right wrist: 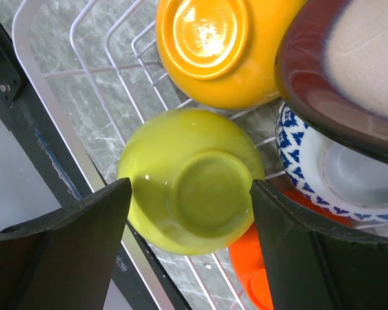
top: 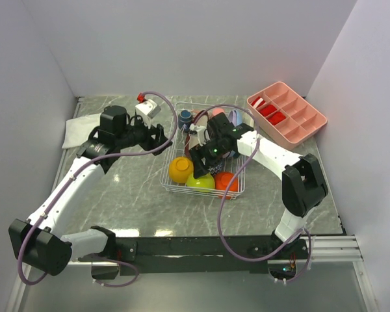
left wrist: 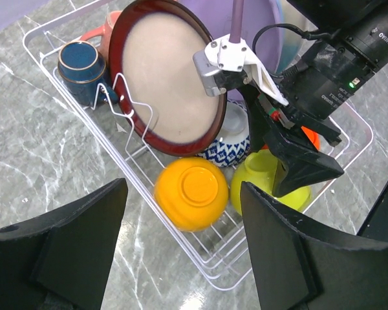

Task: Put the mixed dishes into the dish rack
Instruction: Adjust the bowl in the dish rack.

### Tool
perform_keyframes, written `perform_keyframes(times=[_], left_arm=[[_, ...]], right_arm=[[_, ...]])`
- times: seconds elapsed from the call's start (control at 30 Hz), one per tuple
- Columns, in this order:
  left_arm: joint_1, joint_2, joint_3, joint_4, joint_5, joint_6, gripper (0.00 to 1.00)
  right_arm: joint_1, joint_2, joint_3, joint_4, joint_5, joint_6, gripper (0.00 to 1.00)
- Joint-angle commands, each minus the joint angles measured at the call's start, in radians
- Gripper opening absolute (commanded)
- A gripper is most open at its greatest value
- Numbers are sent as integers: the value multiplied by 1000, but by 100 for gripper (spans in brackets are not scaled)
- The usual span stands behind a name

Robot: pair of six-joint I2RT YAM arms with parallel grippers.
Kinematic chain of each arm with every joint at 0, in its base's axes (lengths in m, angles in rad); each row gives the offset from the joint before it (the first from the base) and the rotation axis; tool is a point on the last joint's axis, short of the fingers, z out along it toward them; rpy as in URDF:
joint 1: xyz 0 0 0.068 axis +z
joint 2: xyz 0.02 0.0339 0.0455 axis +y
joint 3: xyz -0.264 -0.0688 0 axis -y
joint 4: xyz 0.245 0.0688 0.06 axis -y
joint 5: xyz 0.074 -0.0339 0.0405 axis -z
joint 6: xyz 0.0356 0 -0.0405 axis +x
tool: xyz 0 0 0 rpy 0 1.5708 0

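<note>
Left fingers (left wrist: 64, 252), right fingers (right wrist: 58, 245) released; navy cup (left wrist: 81, 68) outside right-wrist view.

Your rack's (left wrist: 200, 255) near end is packed: yellow bowl (left wrist: 191, 192), lime bowl (right wrist: 191, 187) and orange bowl (right wrist: 249, 271) crowd together. Behind them the red-rimmed plate (left wrist: 165, 77) leans over a patterned bowl (left wrist: 223, 152). Your right gripper (top: 203, 164), jaws wide, hangs over the lime bowl and blocks the way in from above. Open table (top: 130, 188) runs along the rack's left side.
</note>
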Motion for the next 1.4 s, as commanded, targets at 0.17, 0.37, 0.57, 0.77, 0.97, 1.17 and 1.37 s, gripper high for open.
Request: perform_keyframes(times=[0.17, 0.37, 0.57, 0.77, 0.97, 1.17, 1.37], left_arm=[[8, -22, -24, 56, 46, -25, 77], [8, -11, -27, 73, 63, -60, 77], [8, 3, -27, 84, 69, -66, 77], [8, 6, -29, 82, 67, -64, 77], [8, 12, -32, 84, 63, -61, 77], [8, 16, -26, 84, 64, -60, 78], [8, 4, -44, 91, 64, -66, 78]], right_arm=[[-25, -22, 41, -9, 45, -29, 80], [-23, -39, 39, 1, 52, -27, 81], [-46, -16, 39, 4, 73, 2, 82], [-68, 10, 30, -10, 26, 5, 82], [-63, 4, 45, -33, -85, -1, 82], [-45, 11, -8, -53, -113, -9, 80], [-2, 2, -12, -56, -63, -36, 80]])
